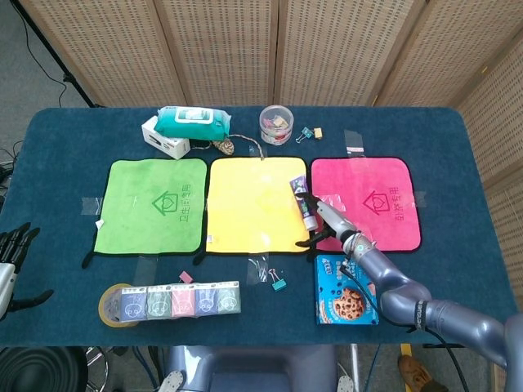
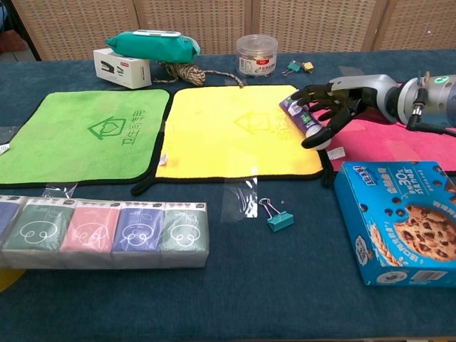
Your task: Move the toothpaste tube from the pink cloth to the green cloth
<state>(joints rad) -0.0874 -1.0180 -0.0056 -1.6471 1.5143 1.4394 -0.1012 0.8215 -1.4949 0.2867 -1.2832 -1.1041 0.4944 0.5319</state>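
Tissue packs (image 2: 107,231) and a cookie box (image 2: 399,221) line the near edge of the desk (image 1: 245,286), with a binder clip (image 2: 279,220) just beyond. Further in, the right hand (image 2: 335,107) grips the toothpaste tube (image 2: 299,116) in its fingers (image 2: 318,133), carried above the yellow cloth's (image 1: 257,204) right edge. The tube's long axis runs near-to-far, cap toward the robot. Its goal, the green cloth (image 1: 151,204), lies well to the left, past the yellow one; the pink cloth (image 1: 368,200) sits to the right. Only the head view shows the left hand (image 1: 12,253), holding nothing, fingers apart, above the desk's left end. Wipes (image 1: 192,122) and a jar (image 1: 278,124) stand farthest back.
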